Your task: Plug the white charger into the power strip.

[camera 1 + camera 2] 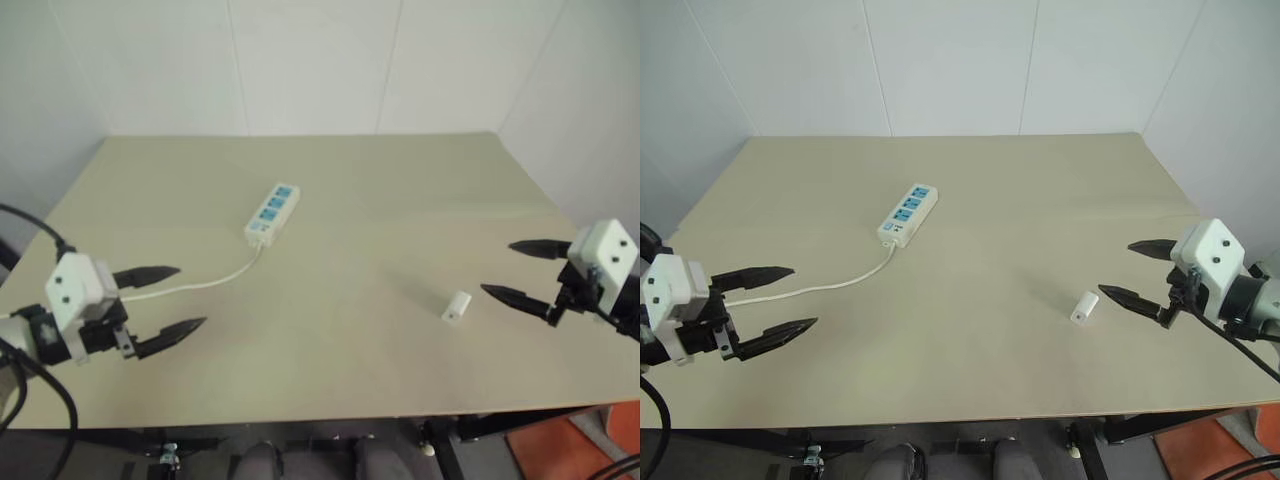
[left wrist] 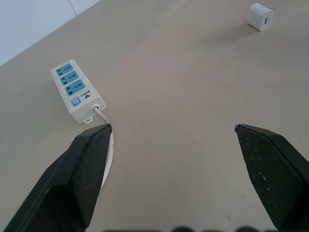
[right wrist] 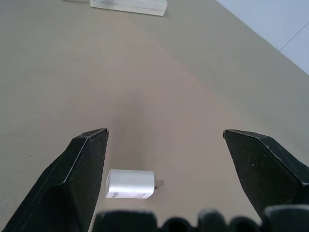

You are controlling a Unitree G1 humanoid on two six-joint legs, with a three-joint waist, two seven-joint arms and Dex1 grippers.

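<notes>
While both tools hang above the beige counter [image 1: 350,330], nothing is held in either. The left tool [image 1: 176,300] sits over the counter's left edge near the front, its two black fingers spread wide and pointing toward the middle. The right tool [image 1: 518,270] sits over the right edge, also spread wide, its two fingers aimed inward.

One charger [image 1: 456,306] lies on its side on the bare counter, in the right half and toward the front edge. It is a small white block with a dark spot on one end. It rests just beside the lower finger of the right tool, apart from it. In the right wrist view the charger [image 3: 129,183] lies close before the tool, nearer one finger than the other, with a short metal tab showing at one end.

One strip [image 1: 273,212] lies flat near the counter's middle, a little toward the left and the back edge, set at a slant. It carries three blue socket panels in a row; the left wrist view also shows one small blue button on the strip [image 2: 77,92] at the cord end. One white cord [image 1: 215,281] leaves that end and curves across the counter toward the left edge, passing close by the left tool's fingers.

Charger and strip are well apart, with open counter between them; the charger is not plugged in.
</notes>
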